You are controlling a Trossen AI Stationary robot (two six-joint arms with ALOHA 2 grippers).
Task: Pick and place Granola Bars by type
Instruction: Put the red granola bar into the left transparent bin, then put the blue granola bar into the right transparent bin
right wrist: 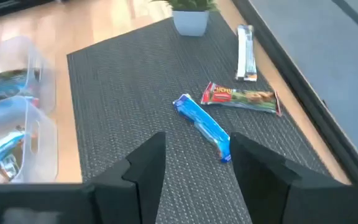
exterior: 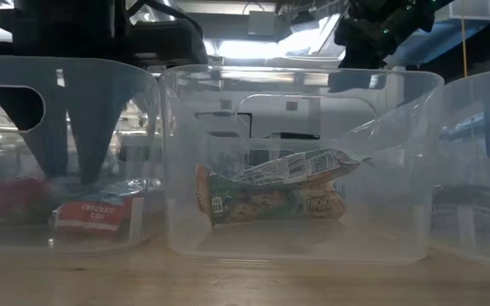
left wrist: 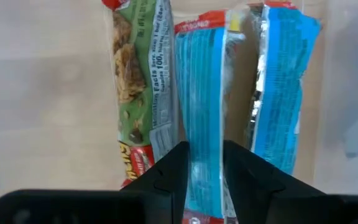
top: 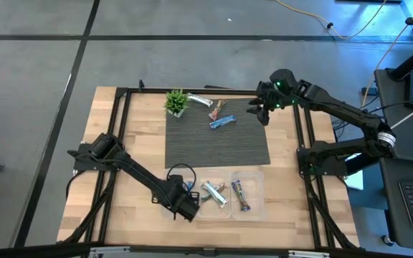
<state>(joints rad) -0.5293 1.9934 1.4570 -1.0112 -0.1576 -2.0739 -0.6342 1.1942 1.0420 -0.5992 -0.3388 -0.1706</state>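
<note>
Right gripper [right wrist: 194, 165] part open, hovering just near of blue bar [right wrist: 204, 126], long axis slanting between the fingers.

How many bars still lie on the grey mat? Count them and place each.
3: a silver bar nearest the potted plant, a green-and-red bar beside it, and a blue bar just before the open right gripper.

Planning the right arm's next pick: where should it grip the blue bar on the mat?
Grip the blue bar at mid-length, from straight above, fingers across its narrow width. It lies flat and diagonal, clear of the green-and-red bar, directly ahead of the open right gripper.
</note>
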